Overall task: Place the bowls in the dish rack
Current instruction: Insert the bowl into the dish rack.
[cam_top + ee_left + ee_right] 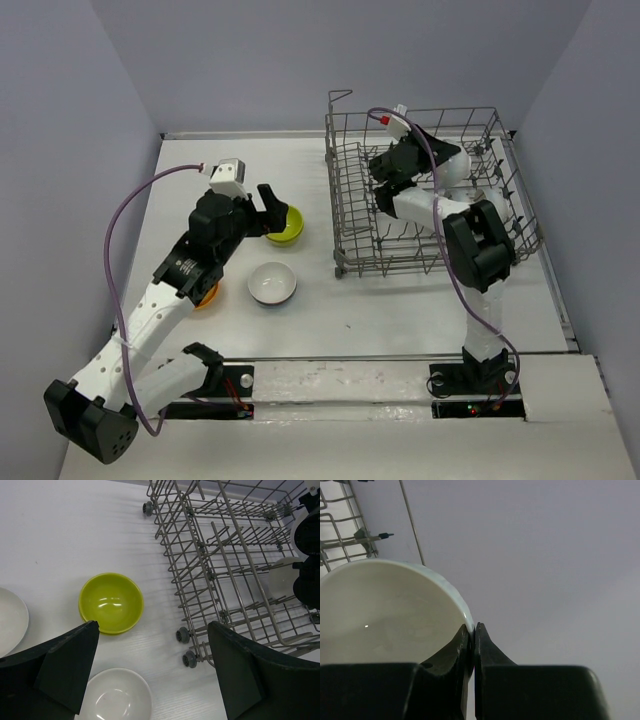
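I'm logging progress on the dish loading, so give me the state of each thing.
Left gripper: open, empty.
Right gripper: shut on rim of pale bowl.
Pale bowl: held inside dish rack.
Green bowl: upright on table.
White bowl: upright on table.
Orange bowl: on table, partly under left arm.

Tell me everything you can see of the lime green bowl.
The small round lime green bowl looks smooth and glossy, with light glinting inside. It is empty and upright, mouth up, standing on the white table to the left of the grey wire dish rack and apart from it. A white bowl lies nearby, not touching. The open left tool hangs above it; no contact shows.
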Motion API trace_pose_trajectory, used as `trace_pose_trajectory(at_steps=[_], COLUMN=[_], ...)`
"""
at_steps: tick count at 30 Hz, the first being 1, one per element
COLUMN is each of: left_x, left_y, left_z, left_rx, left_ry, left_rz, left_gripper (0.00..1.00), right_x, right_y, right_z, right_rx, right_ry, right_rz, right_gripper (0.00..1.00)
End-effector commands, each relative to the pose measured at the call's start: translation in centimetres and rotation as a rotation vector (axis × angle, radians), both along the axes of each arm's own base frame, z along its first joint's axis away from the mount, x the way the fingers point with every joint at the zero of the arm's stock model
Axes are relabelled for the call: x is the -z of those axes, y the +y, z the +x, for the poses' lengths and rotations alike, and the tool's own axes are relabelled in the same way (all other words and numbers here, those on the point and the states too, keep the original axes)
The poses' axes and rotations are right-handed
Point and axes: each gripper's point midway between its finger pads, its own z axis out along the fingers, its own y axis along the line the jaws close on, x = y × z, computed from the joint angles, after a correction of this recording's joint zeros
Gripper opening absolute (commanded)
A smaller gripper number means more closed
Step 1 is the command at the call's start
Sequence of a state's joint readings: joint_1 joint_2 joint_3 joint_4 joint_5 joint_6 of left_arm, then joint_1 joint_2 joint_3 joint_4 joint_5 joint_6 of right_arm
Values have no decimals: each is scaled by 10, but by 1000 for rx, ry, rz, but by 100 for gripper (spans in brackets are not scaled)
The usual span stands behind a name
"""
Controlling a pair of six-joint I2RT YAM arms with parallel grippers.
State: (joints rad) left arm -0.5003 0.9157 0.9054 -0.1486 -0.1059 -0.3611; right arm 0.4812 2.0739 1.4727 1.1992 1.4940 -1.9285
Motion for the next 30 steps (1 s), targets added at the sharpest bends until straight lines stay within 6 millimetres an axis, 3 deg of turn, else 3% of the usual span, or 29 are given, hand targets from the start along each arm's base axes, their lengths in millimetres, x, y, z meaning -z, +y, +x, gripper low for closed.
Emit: trace_pose_trajectory(at_steps=[1, 4, 5, 8, 9, 10, 11, 12, 15, 20, 24, 30], left_x=[-18, -15, -14, -12, -12, -12, -11, -11, -9, -4, -3, 0], left_y=[-2, -5, -7, -10, -11, -11, -12, -14, -18, -18, -19, -21], left_z=[-1, -3, -3, -4, -5, -5, -4, -4, -5, -6, -5, -5], left_rx=[1, 9, 13, 23, 27, 32, 35, 40, 62, 64, 68, 75], left_ry=[-73, -69, -65, -61, -60, -60, -57, -54, -47, -38, -31, -22], left_rz=[-27, -20, -17, -17, -17, -18, -17, -19, -26, -20, -20, -19], left_gripper=[99, 99, 99, 99, 99, 99, 99, 99, 99, 99, 99, 99], right_x=[-57, -69, -85, -113, -135, -136, -158, -163, -153, -152, -118, -102], right_y=[-21, -16, -22, -24, -28, -27, -27, -28, -21, -6, 3, 14], right_z=[-48, -54, -63, -74, -87, -86, -86, -88, -85, -90, -91, -91], right_rx=[16, -6, -12, -40, -62, -66, -84, -84, -62, -115, -127, -170], right_ry=[-496, -451, -562, -536, -685, -543, -662, -622, -487, -478, -402, -395], right_rz=[278, 268, 336, 330, 426, 356, 434, 413, 333, 341, 306, 314], right_gripper=[1, 1, 1, 1, 1, 1, 1, 1, 1, 1, 1, 1])
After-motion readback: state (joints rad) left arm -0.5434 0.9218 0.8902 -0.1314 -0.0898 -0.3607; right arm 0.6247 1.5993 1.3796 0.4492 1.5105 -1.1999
